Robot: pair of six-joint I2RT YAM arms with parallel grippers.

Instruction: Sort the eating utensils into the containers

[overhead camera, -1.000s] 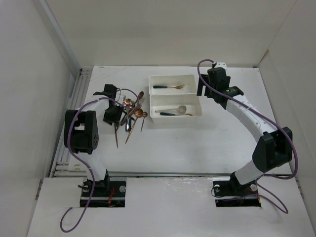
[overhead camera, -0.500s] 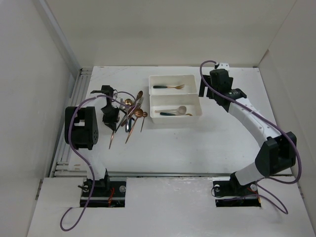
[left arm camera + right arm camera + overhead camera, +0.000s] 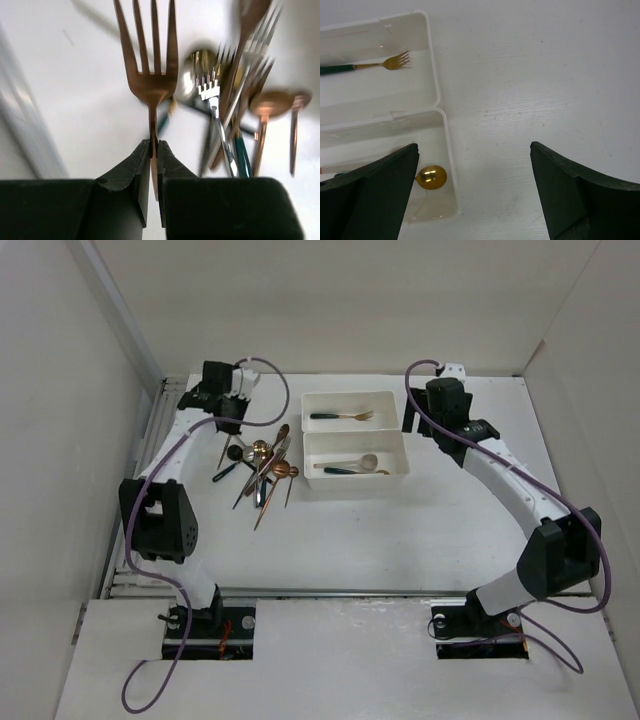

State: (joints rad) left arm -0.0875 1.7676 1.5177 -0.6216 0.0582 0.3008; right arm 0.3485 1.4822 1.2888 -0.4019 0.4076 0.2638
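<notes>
My left gripper (image 3: 224,412) is shut on the handle of a copper fork (image 3: 150,75) and holds it above the table, behind and left of the pile, tines pointing away from the fingers. In the top view the fork (image 3: 223,445) hangs below the gripper. The pile of utensils (image 3: 263,468) lies left of the two white bins and also shows in the left wrist view (image 3: 235,115). The far bin (image 3: 312,400) holds a green-handled fork (image 3: 390,62). The near bin (image 3: 404,466) holds spoons, one gold (image 3: 431,177). My right gripper (image 3: 474,145) is open and empty, beside the bins' right end.
White walls enclose the table on the left, back and right. A ridged metal rail (image 3: 150,450) runs along the table's left edge, close to my left arm. Bare table lies in front of the bins and to the right of my right arm (image 3: 500,475).
My left gripper has risen out of the pile with the copper fork and moved toward the back left of the table. My right arm has hardly moved.
</notes>
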